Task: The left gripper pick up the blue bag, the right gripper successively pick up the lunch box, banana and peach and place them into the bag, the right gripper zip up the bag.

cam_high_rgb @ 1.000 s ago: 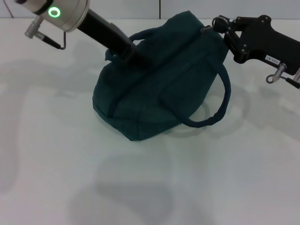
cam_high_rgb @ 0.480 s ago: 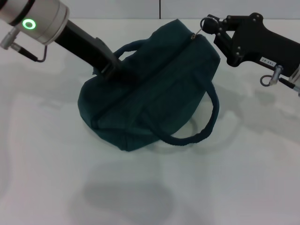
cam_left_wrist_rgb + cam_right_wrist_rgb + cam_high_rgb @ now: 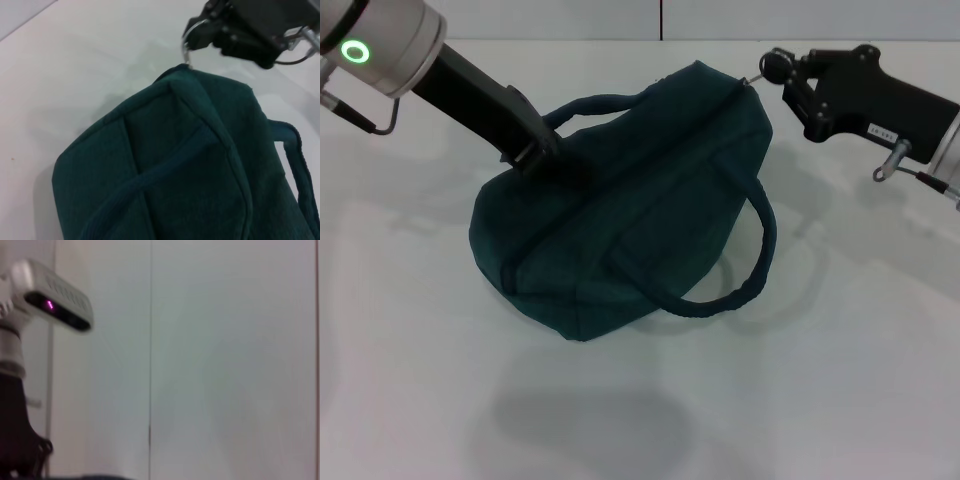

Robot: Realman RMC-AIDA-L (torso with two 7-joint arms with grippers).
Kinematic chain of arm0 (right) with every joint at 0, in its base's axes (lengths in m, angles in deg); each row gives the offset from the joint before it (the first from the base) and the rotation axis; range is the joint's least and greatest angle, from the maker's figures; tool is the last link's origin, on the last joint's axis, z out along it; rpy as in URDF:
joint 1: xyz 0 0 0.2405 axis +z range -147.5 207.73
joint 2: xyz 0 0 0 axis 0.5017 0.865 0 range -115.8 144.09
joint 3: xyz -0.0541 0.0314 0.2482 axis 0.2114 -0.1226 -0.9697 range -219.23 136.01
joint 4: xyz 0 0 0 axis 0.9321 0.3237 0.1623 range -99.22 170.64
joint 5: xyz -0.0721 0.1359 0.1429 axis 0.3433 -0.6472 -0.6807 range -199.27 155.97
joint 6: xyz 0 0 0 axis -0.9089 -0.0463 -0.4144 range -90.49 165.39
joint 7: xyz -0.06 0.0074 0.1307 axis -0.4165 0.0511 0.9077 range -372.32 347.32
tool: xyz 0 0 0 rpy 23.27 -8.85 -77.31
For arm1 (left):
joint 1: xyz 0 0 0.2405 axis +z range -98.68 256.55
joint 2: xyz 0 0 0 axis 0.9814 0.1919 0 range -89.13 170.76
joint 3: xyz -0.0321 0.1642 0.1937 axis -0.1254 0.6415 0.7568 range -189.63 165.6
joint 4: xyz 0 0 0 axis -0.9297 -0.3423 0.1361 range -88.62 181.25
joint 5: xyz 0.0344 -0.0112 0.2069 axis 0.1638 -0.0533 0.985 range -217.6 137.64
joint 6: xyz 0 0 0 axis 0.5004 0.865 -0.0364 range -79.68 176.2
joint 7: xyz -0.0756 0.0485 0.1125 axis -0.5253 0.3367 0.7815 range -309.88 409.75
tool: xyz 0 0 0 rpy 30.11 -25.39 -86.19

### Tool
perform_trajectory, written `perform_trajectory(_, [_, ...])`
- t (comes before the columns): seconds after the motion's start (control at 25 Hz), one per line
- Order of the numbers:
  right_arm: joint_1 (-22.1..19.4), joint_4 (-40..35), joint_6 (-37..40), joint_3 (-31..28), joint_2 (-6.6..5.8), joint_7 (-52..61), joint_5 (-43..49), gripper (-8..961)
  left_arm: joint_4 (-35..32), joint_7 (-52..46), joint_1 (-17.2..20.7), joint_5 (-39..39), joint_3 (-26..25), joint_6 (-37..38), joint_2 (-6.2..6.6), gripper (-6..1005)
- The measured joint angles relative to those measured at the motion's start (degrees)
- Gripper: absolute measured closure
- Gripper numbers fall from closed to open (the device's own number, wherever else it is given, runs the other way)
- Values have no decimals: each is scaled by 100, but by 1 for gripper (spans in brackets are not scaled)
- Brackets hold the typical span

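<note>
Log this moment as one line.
bag: zipped, on table | left gripper: at bag top | right gripper: on zip pull

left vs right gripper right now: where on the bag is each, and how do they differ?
The left gripper is pressed into the bag near its left end, by one handle; the right gripper is at the bag's far right corner, on the zip pull.
The left arm shows a green ring light; the right arm carries a small white label.
The left fingertips are buried in fabric; the right ones show clear of it.
Both are black claws.
</note>
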Motion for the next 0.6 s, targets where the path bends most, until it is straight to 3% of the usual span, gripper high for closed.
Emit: perform_trajectory(0.6, [299, 299, -1090, 375, 10, -122, 8, 869, 67, 62, -52, 3, 0, -2, 50, 955])
